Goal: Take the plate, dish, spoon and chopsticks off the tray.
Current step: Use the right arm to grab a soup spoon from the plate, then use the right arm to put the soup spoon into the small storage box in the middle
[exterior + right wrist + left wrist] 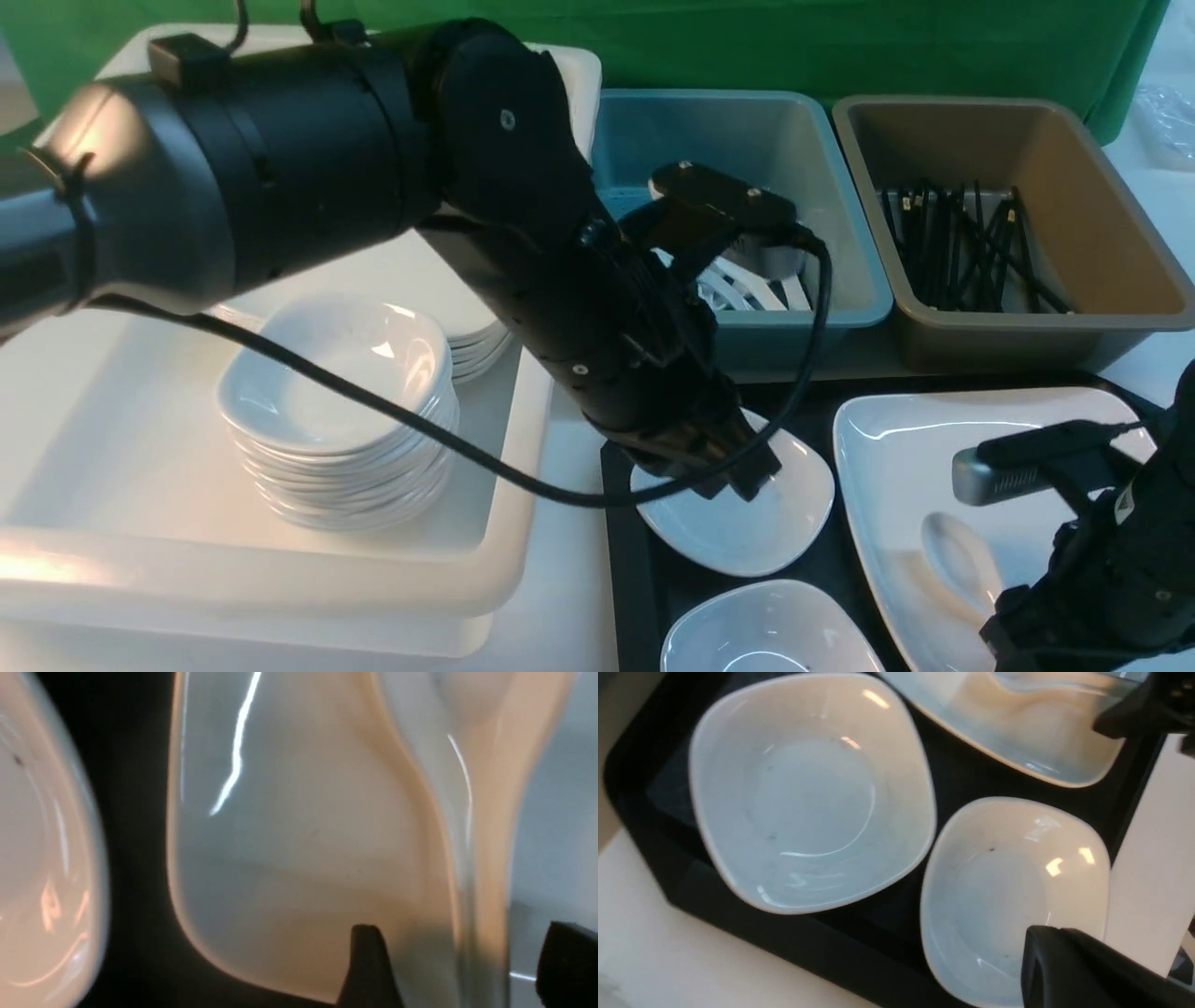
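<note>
On the black tray, toward its right end, the white soup spoon lies on the large rectangular plate. The right claw stands open astride the spoon's handle, one finger on either side with a gap to each. Toward the tray's left end the left claw is closed, its tips in the air well above a small rounded-square dish. A second small dish sits just nearer on the tray, apart from the first. Behind the tray on the bench, a blue bin holds white spoons. The brown bin beside it holds a heap of black chopsticks. Off to the left a big white bin carries stacks of small dishes. The left arm stretches across in front of the blue bin and hides part of it.
</note>
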You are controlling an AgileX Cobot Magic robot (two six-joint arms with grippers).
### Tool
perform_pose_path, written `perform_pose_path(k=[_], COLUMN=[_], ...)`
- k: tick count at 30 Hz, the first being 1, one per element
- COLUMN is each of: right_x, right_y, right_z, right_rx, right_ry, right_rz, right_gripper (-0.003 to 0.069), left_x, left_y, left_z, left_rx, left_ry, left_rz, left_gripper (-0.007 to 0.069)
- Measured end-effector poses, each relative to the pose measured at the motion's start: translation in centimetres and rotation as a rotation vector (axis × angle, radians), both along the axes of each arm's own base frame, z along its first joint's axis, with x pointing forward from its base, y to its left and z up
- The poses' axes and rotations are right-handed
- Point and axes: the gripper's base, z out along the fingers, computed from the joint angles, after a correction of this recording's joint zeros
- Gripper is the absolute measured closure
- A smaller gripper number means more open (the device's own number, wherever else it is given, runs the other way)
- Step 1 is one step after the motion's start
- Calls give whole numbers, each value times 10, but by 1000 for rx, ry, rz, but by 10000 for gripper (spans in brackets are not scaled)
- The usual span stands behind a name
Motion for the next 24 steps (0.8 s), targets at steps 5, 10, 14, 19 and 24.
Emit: perform_pose_path(k=[5,10,14,19,24], right_x=[5,5,5,14,52], right_y=[1,1,1,5,18], right_z=[-7,-7,-5,27,96], right_rx=[1,2,6,39,157], right_ry=[-14,-16,-22,-106,-346], right_rz=[-3,-5,-6,-17,-43], right_gripper=[300,524,519,519,519], left_x=[-9,-15,-16,-5,27], left_y=[-11,-21,-23,-19,-2], left_z=[1,2,3,4,32], left_rx=[-12,-25,-32,-24,-97], left_ry=[-31,-93,-115,-176,-262], left_rz=[-53,-120,-126,-75,85], left_gripper=[622,622,622,622,622])
